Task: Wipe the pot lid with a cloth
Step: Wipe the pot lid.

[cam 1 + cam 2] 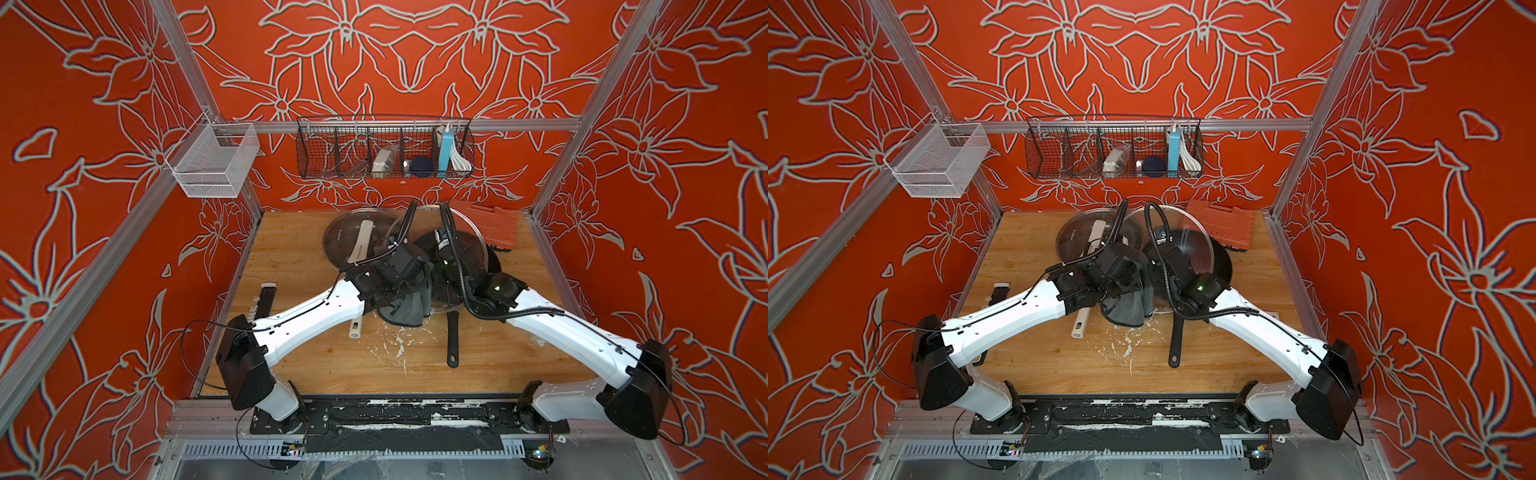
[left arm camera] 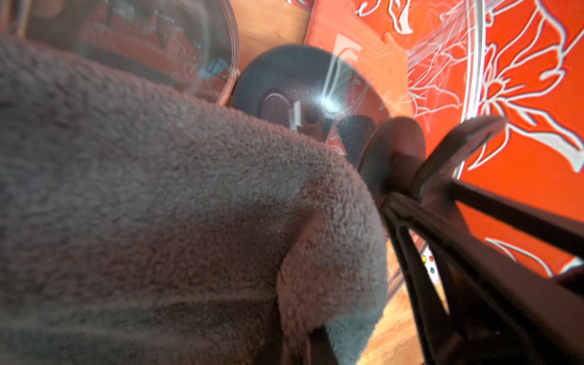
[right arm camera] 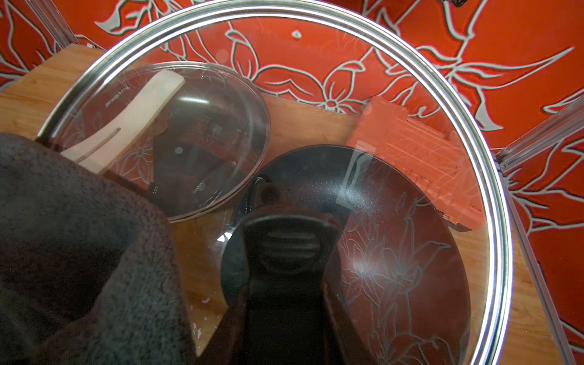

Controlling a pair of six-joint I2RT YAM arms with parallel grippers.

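Wood makes up the bench (image 1: 316,374), with everything crowded toward its far half. Biggest of the things on it is a larger glass lid (image 3: 493,189) with a metal rim, held tilted up on edge above a black frying pan (image 1: 453,345) whose handle points toward the near edge. The right end effector (image 3: 284,249) is clamped on this lid's black handle. Behind the pan, an orange case (image 1: 498,226) lies against the back wall.

The pot lid (image 1: 353,241), clear glass with a long cream-white bar handle, lies flat on the far bench, handle up, just to the left of the pan. It sits apart from both end effectors, and in both top views the raised lid's rim overlaps its edge.

The cloth (image 2: 158,205), dark grey and fluffy, is pinched in the fully closed left end effector (image 1: 401,291). It seems to rest against the raised lid's glass on the same side as the handle, and its loose end hangs down to the bench.

The end of a long cream handle shows near the left forearm.
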